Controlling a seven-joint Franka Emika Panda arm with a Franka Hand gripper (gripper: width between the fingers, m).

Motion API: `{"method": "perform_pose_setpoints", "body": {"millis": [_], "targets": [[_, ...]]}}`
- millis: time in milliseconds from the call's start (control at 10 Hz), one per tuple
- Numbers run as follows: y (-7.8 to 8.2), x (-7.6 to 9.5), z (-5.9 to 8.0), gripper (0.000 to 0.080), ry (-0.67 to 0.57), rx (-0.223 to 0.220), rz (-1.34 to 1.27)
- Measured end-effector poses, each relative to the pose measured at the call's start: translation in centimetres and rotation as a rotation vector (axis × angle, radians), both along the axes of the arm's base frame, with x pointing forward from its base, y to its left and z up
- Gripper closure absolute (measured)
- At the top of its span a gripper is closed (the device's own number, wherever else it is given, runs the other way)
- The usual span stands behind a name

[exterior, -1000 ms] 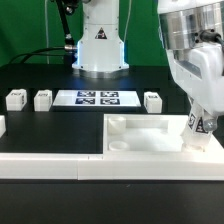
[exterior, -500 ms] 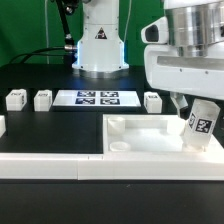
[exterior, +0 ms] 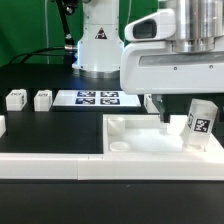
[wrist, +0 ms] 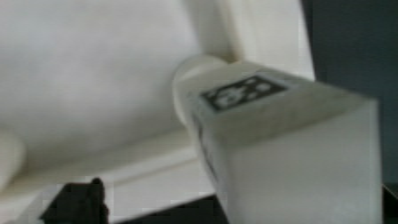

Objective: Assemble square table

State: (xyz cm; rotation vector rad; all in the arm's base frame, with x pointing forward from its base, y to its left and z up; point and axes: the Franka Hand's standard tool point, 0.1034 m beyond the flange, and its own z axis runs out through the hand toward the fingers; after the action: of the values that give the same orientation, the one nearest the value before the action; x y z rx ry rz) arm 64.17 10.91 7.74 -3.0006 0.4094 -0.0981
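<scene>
Large white plastic square slab with a raised rim (exterior: 150,143) lying on the black table (exterior: 50,125) toward the exterior view's right, with a small white tagged leg post (exterior: 200,126) tilted over it, lower end down at the slab. Two-finger gripper (exterior: 164,112) low over the slab, just beside that post on the exterior view's left; fingers parted, with only one dark fingertip (wrist: 79,200) showing in the wrist view. Second leg post (exterior: 15,98) and third leg post (exterior: 42,98) lying near the marker board (exterior: 97,98), well apart from the slab.

White base (exterior: 97,60), black triangle label (exterior: 98,38); black cables (exterior: 64,14); boxy white hand (exterior: 176,116), grey cylindrical wrist (exterior: 196,18).
</scene>
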Motion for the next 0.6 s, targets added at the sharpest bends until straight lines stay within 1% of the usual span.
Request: {"method": "perform_pose_setpoints", "body": {"millis": [100, 200, 300, 400, 500, 600], "targets": [[0.09, -0.11, -0.13, 0.015, 0.004, 0.001, -0.013], [0.09, -0.1, -0.13, 0.0179, 0.007, 0.004, -0.039], [0.16, -0.12, -0.13, 0.0179, 0.013, 0.01, -0.095], [0.26, -0.13, -0.13, 0.0361, 0.019, 0.018, -0.147], [0.36, -0.15, -0.13, 0.0361, 0.027, 0.027, -0.224], [0.4, -0.15, -0.13, 0.0543, 0.033, 0.032, -0.274]]}}
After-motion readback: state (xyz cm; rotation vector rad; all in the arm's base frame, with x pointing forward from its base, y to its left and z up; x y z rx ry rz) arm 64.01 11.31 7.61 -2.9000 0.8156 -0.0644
